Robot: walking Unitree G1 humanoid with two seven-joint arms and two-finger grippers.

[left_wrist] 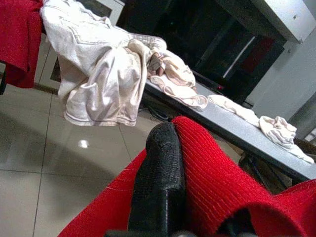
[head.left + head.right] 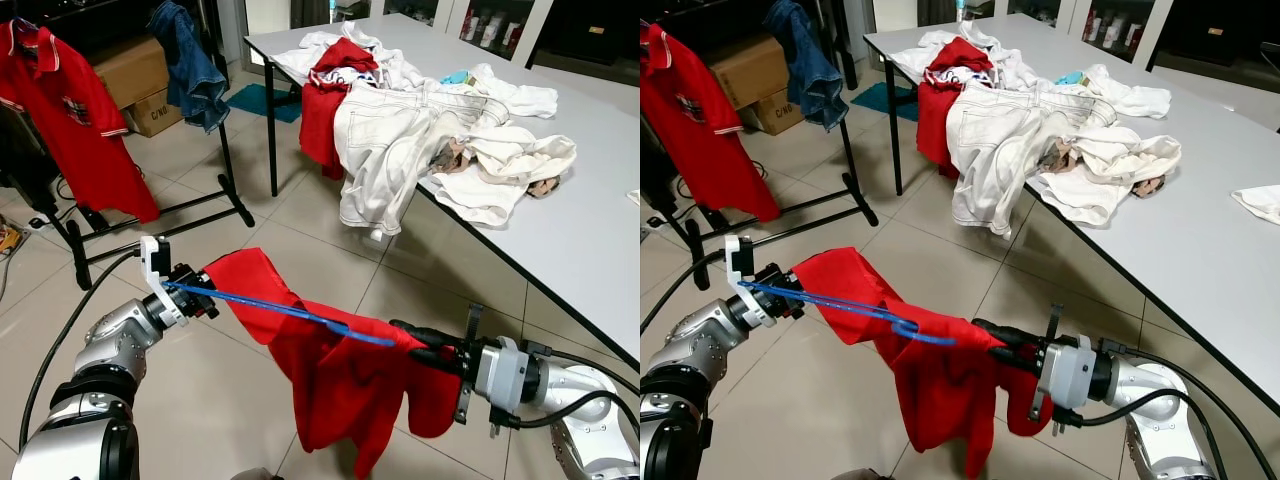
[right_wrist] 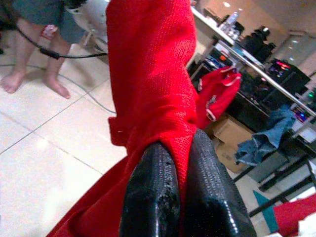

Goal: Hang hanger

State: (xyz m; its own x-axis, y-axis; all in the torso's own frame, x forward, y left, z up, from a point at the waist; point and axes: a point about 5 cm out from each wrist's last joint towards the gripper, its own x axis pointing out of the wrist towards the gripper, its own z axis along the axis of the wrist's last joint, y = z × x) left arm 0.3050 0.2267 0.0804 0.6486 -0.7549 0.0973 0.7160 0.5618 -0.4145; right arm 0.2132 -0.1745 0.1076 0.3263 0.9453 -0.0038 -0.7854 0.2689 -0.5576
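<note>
A thin blue plastic hanger [image 2: 270, 308] stretches level between the two arms above the tiled floor [image 2: 200, 390], with a bright red knit garment [image 2: 340, 380] held up between the two grippers behind it and sagging in folds below; the left gripper [image 2: 200, 290] has its fingers closed on the red cloth at the left end; the right gripper [image 2: 420, 345] has its fingers [image 3: 153, 197] pinched shut on the red fabric at the right end; one grey desk [image 2: 590, 230] stands behind, carrying a heap of white clothes [image 2: 420, 140] with one red piece [image 2: 335, 90] hanging over its edge; one black garment rack [image 2: 150, 215] to the left holds two items, a red polo shirt [image 2: 70, 120] and a blue denim piece [image 2: 190, 65]; two cardboard boxes [image 2: 140, 80] sit behind it; a person's bare legs [image 3: 29, 64] stand on the floor.
</note>
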